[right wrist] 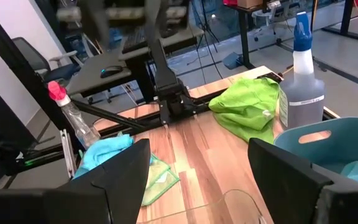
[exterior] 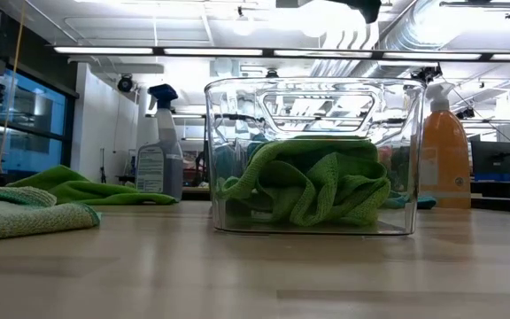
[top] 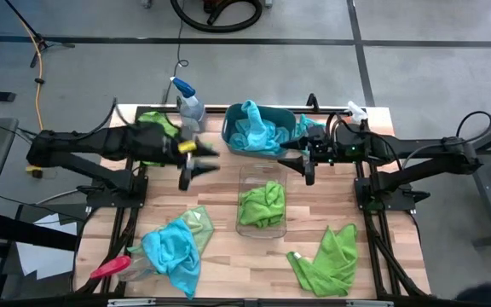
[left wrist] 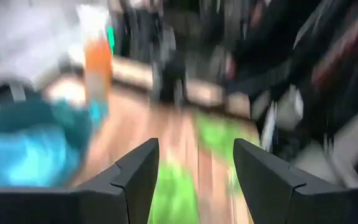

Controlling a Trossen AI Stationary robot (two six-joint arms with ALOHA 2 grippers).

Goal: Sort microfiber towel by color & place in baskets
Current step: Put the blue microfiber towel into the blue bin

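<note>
The teal tub [top: 286, 119] stands at the far middle of the table with turquoise towels [top: 254, 130] heaped in it. The clear bin [top: 247, 179] in front of it holds a lime green towel [top: 262, 203], which the low view shows bunched on the bin's floor [exterior: 312, 186]. Loose towels lie flat on the table: a green one far left [top: 154, 119], a turquoise one [top: 173, 247] over a pale green one [top: 198, 222] near left, and a green one near right [top: 331, 260]. My left gripper [top: 196, 168] [left wrist: 196, 146] hovers left of the clear bin, open and empty. My right gripper [top: 307, 170] [right wrist: 199, 146] hovers right of the tub, open and empty.
A blue-capped spray bottle [top: 187, 102] stands at the far edge left of the tub, and an orange bottle [exterior: 445, 151] stands far right. A red-topped clear spray bottle [top: 109, 269] lies at the near left corner. Bare wood [top: 228, 273] shows between the near towels.
</note>
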